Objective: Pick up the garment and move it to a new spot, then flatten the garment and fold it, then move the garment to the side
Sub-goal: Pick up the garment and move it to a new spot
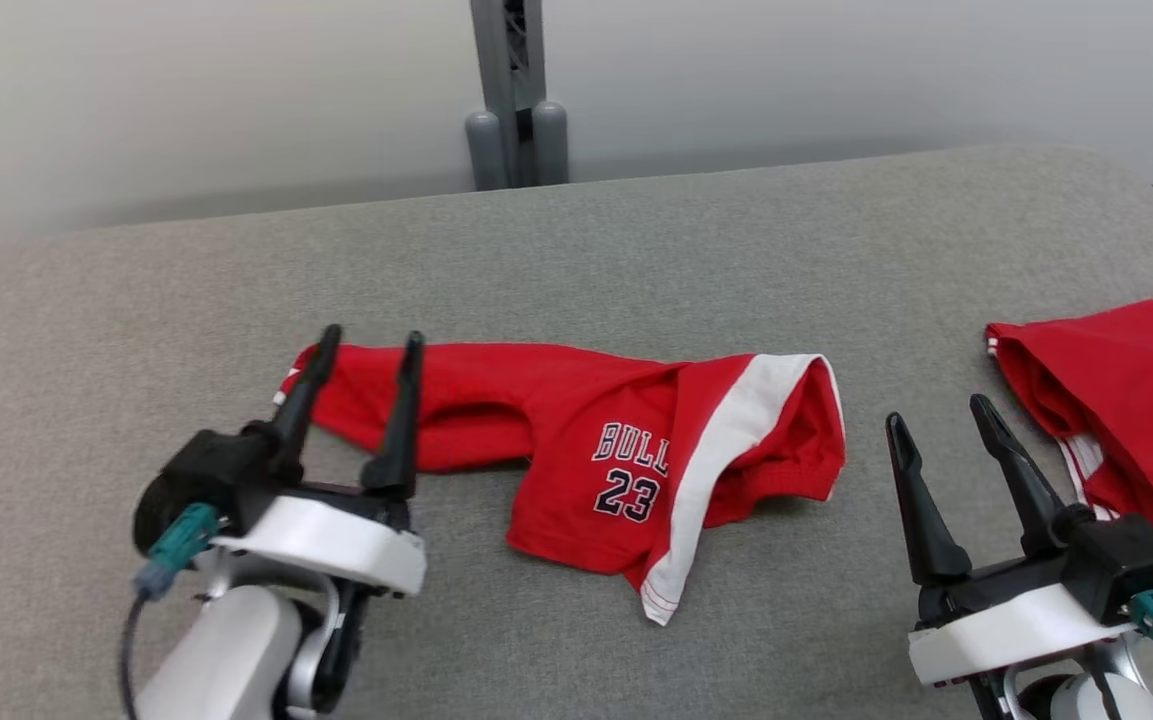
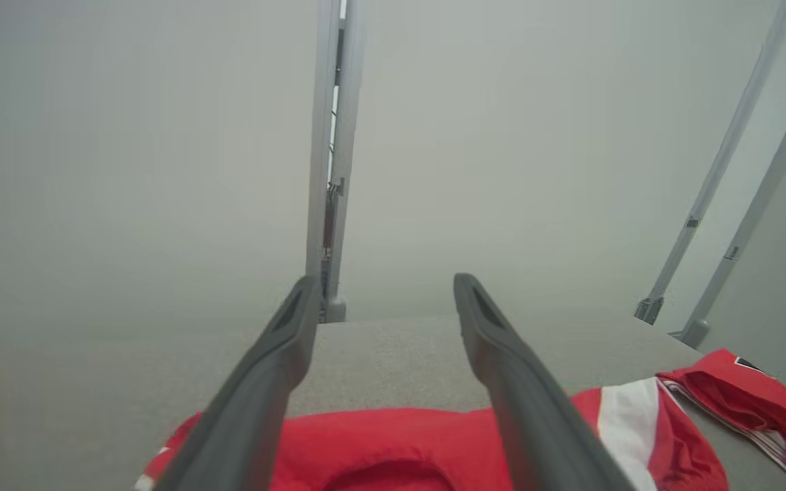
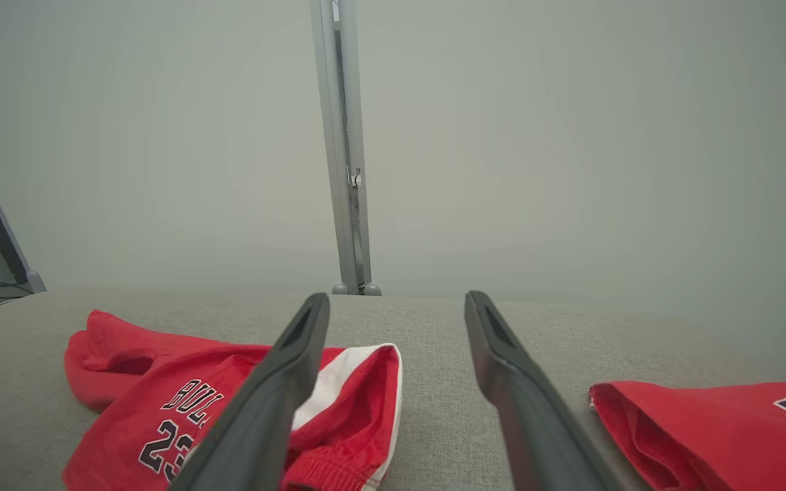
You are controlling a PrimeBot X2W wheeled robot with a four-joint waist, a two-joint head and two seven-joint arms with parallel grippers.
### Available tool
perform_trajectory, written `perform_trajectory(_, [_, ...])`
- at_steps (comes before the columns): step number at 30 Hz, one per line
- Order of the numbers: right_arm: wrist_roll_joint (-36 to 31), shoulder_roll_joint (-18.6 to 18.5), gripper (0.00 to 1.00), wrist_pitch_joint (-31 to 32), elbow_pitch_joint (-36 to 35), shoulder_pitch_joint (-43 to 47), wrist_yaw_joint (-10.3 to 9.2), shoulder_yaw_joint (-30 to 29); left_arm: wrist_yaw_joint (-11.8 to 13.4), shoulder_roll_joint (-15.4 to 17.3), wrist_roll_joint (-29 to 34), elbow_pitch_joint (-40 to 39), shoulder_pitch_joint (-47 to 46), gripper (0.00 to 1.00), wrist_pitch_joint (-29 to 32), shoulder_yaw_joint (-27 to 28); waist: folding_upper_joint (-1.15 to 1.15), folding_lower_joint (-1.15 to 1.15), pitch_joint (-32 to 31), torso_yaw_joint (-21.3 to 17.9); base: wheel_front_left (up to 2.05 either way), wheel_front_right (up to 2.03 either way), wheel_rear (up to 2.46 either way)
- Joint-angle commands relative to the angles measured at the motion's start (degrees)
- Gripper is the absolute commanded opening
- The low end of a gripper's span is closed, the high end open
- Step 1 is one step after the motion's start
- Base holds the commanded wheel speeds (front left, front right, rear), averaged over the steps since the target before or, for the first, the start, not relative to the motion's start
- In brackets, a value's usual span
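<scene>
The red Bulls shorts (image 1: 626,450) lie crumpled on the grey padded surface (image 1: 636,250), their left end beneath the fingertips of my left gripper (image 1: 372,335), whose fingers stand apart and hold nothing. My right gripper (image 1: 938,410), fingers also spread and empty, hovers between the shorts and a second red garment (image 1: 1126,400) at the surface's right edge.

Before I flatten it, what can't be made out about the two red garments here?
Crumpled red shorts with white side stripe: left end, head view, hidden behind the dark fingers of the left gripper.
Their lettering: last letter tucked under the stripe fold.
Second red garment: cut by head view's right edge; black print mostly cropped.
Left wrist view: shorts' near part cut by bottom edge.
</scene>
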Motion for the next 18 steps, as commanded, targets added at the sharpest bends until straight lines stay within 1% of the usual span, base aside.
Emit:
perform_trajectory(1, [-0.2,-0.3,1.00,0.3,-0.2,0.8,-0.02,0.3,0.8,1.0,0.0,-1.2,1.5,1.00,-0.2,1.2,0.00,0.00,-0.9,1.7,0.00,0.00,0.00])
perform_trajectory(5, [-1.2,-0.5,1.00,1.0,-0.5,1.3,-0.02,0.7,3.3,4.9,0.2,-6.1,6.3,1.00,-0.6,6.7,0.00,0.00,-1.8,3.6,0.00,0.00,0.00])
perform_trajectory(9, [-1.5,-0.6,1.00,1.8,-0.7,2.3,-0.03,0.7,4.5,7.7,1.0,-9.4,10.9,1.00,-0.6,9.7,0.00,0.00,-2.8,4.5,0.00,0.00,0.00])
perform_trajectory(11, [-1.7,-0.6,1.00,2.2,-0.7,3.2,-0.03,0.7,5.2,9.2,1.7,-11.2,13.9,1.00,-0.6,10.1,0.00,0.00,-3.7,4.7,0.00,0.00,0.00])
perform_trajectory(14, [-1.5,-0.5,1.00,2.5,-0.7,4.3,-0.02,0.4,5.9,10.4,2.2,-12.2,16.6,1.00,-0.3,10.2,0.00,0.00,-4.7,4.3,0.00,0.00,0.00])
perform_trajectory(18, [-1.2,-0.4,1.00,2.8,-1.2,5.9,-0.02,0.1,6.4,10.7,1.9,-13.6,18.8,1.00,0.1,10.2,0.00,0.00,-5.5,3.9,0.00,0.00,0.00])
